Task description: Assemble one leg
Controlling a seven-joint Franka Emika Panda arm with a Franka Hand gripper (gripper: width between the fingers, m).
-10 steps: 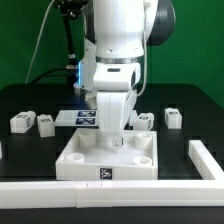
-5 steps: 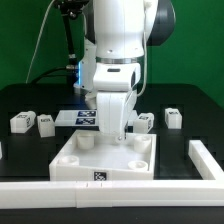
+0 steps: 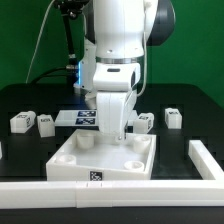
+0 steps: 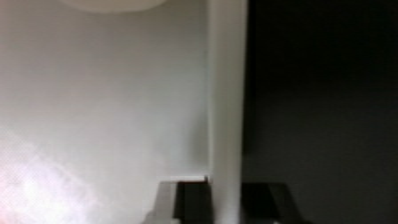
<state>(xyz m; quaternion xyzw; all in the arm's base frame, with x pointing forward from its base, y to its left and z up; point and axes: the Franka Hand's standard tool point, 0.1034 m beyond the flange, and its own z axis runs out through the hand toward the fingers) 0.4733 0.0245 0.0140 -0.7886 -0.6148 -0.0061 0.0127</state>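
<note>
Progress is being judged as early: no leg is yet being fitted. Four legs (image 3: 45, 123) are being found loose on the black worktop (image 3: 190, 105), two toward the exterior view's left and two toward its right, apart from the tray (image 3: 135, 172). The tray's thin upright wall is apparently being clamped by the hand (image 4: 226, 203). Parts are being noted as smooth white plastic, blocky, tagged; the tray's corner holes are round.

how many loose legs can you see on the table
4: one leg and another at the exterior view's left, two more at its right; the arm could hide others.
</note>
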